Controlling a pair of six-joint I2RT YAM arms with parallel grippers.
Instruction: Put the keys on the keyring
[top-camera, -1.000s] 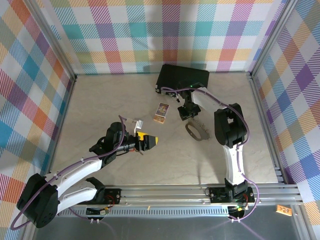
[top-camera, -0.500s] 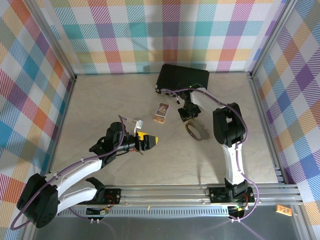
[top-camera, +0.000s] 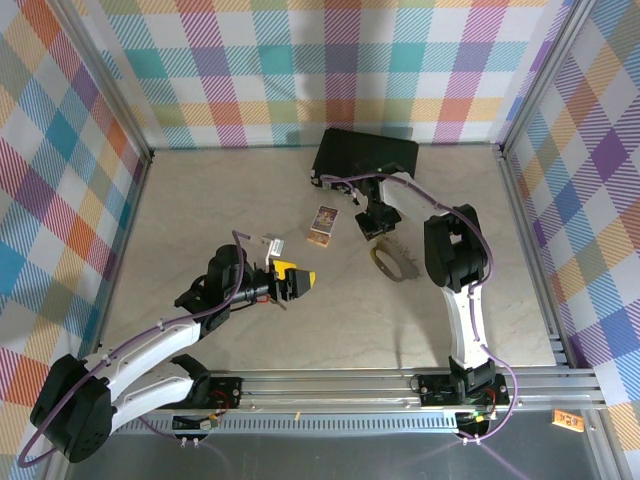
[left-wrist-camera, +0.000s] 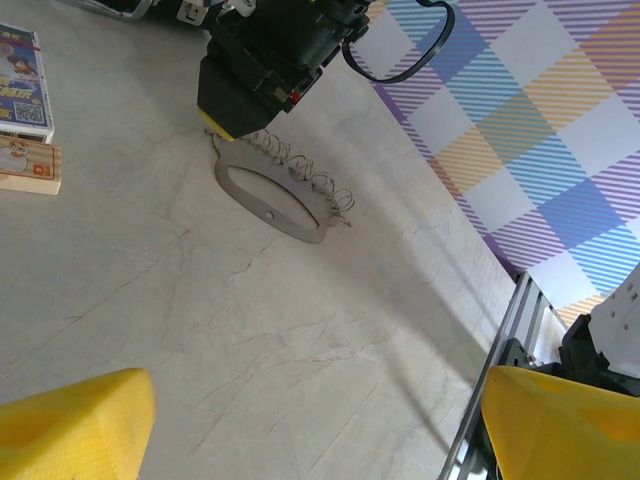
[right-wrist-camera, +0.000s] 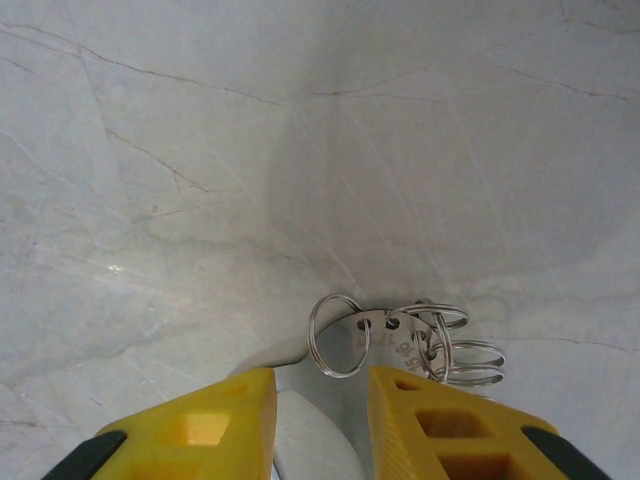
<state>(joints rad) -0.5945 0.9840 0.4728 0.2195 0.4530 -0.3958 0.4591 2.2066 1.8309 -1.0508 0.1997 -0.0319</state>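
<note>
The keyring (top-camera: 392, 262) is a grey metal oval band with small wire rings along one side, lying flat right of centre. My right gripper (top-camera: 372, 228) points down at its far end. In the right wrist view the yellow fingers (right-wrist-camera: 200, 425) stand close on either side of the band (right-wrist-camera: 312, 440), with the rings (right-wrist-camera: 338, 335) just beyond the tips. The left wrist view shows the same keyring (left-wrist-camera: 268, 197) under the right gripper (left-wrist-camera: 232, 128). My left gripper (top-camera: 296, 282) hovers open at table centre, nothing between its fingertips (left-wrist-camera: 70, 430). The keys are out of view.
A black case (top-camera: 365, 155) sits against the back wall behind the right gripper. A small printed card (top-camera: 322, 225) lies just left of the right gripper, and also shows in the left wrist view (left-wrist-camera: 25, 70). Aluminium rails (top-camera: 400, 380) run along the table's edges.
The right gripper's jaws have narrowed a little around the keyring's far end. The left arm has shifted only slightly and stays open.
</note>
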